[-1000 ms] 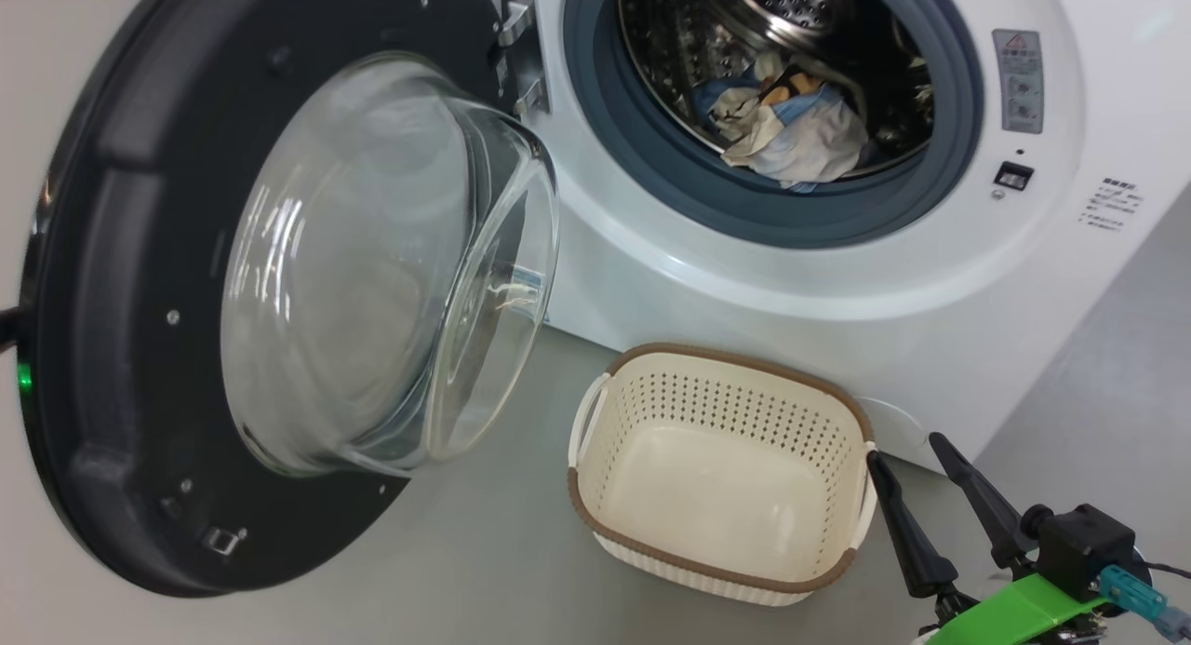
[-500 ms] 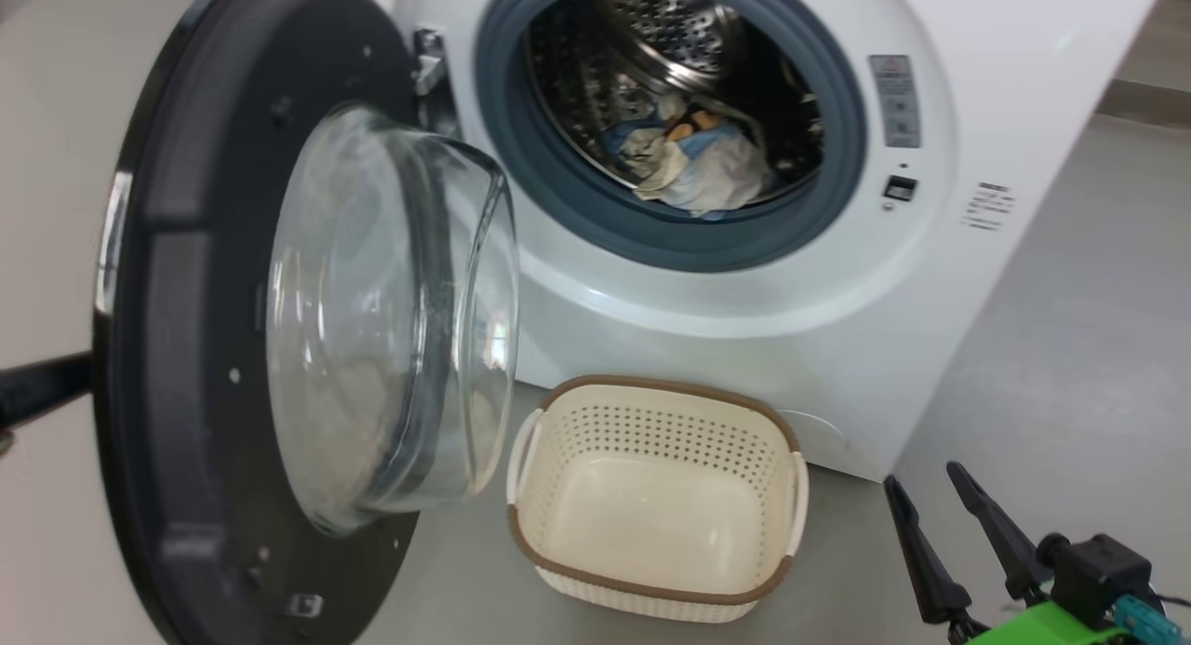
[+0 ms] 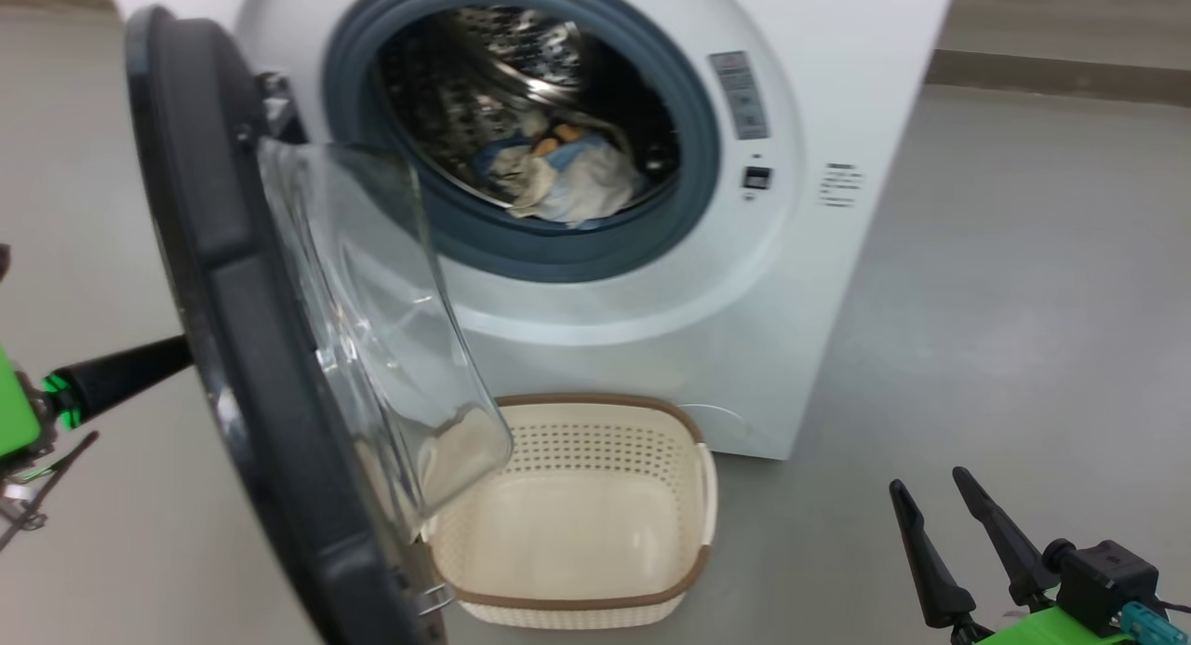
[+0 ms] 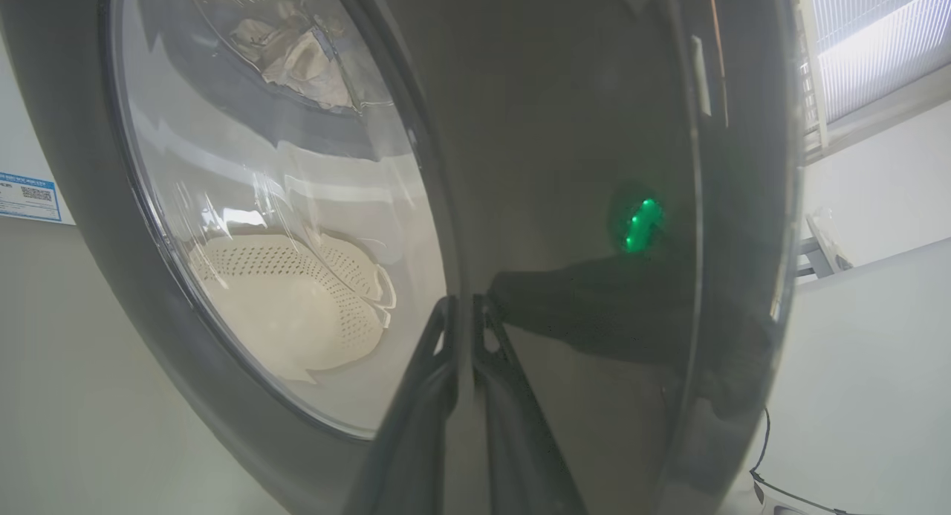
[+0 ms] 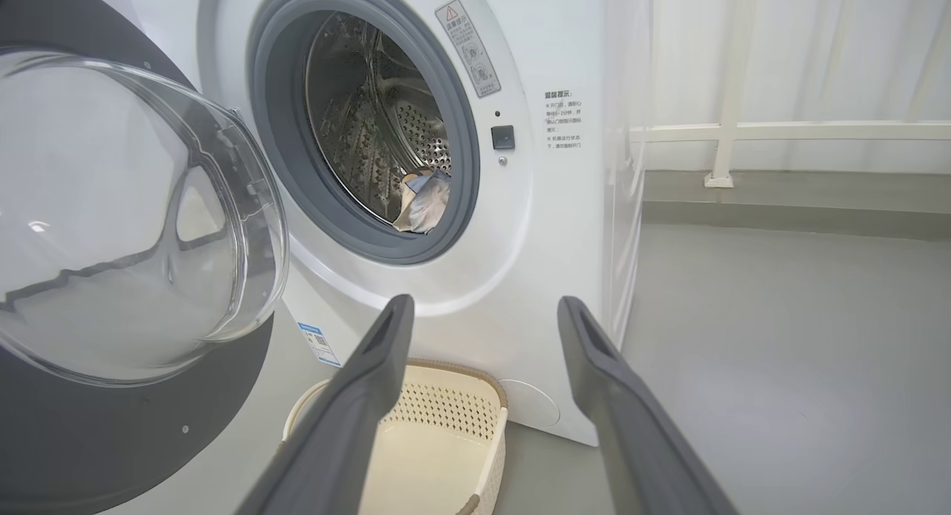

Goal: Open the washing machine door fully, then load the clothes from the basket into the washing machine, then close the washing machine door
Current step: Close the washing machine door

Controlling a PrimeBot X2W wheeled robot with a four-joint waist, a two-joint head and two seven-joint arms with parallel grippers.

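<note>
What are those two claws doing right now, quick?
Left gripper: shut, holding nothing, tips at the outer face of the washing machine door.
Right gripper: open, empty.

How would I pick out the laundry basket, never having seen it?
Find the white washing machine. On the grey floor right at its foot sits the basket. Its cream perforated walls and brown rim stand out against the plain white machine.

Closed end effector [image 4: 464, 304] at black door [image 4: 565, 128]
</note>
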